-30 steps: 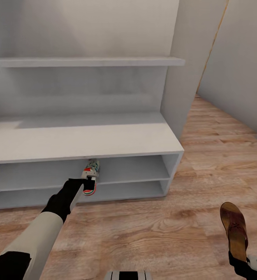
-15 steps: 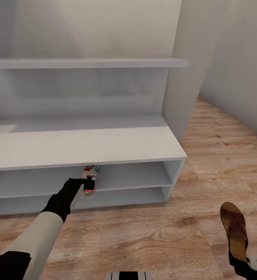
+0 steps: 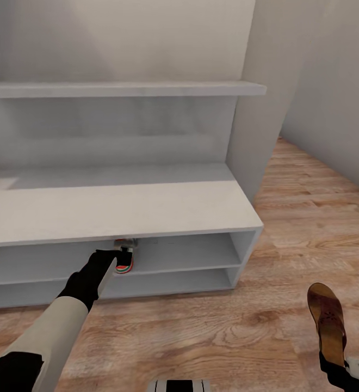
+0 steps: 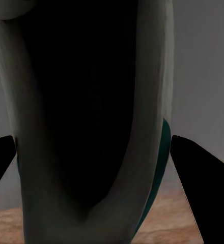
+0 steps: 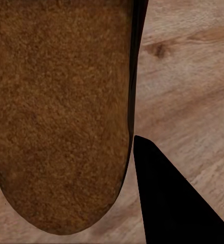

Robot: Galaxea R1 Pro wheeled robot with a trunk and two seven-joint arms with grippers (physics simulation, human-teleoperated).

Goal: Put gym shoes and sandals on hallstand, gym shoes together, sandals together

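The left gripper (image 3: pixel 123 255) reaches into the top open shelf row of the hallstand (image 3: pixel 119 209). It holds 1 gym shoe (image 3: pixel 125 262) by the heel end. Most of the shoe is tucked under the wide bench top, and just its green and red back end peeks out. In the left wrist view, the gym shoe (image 4: pixel 86 127) sits close in front of the camera, with its dark opening in the middle and a strip of teal on one side. The 2 black fingers (image 4: pixel 201 178) sit on each side of the shoe, closed in on it. I cannot tell if the shoe rests on the shelf board or hangs just above it.

The right gripper (image 3: pixel 340 370) is low, near the robot's right side. It holds 1 brown sandal (image 3: pixel 326 321) by its back end. The sandal points away from the robot and hangs over the corridor floor (image 3: pixel 212 332), well apart from the hallstand. In the right wrist view, the brown inside of the sandal (image 5: pixel 61 112) is very close, and a black finger (image 5: pixel 168 198) sits right beside its edge. The wood floor (image 5: pixel 193 76) shows beyond it.
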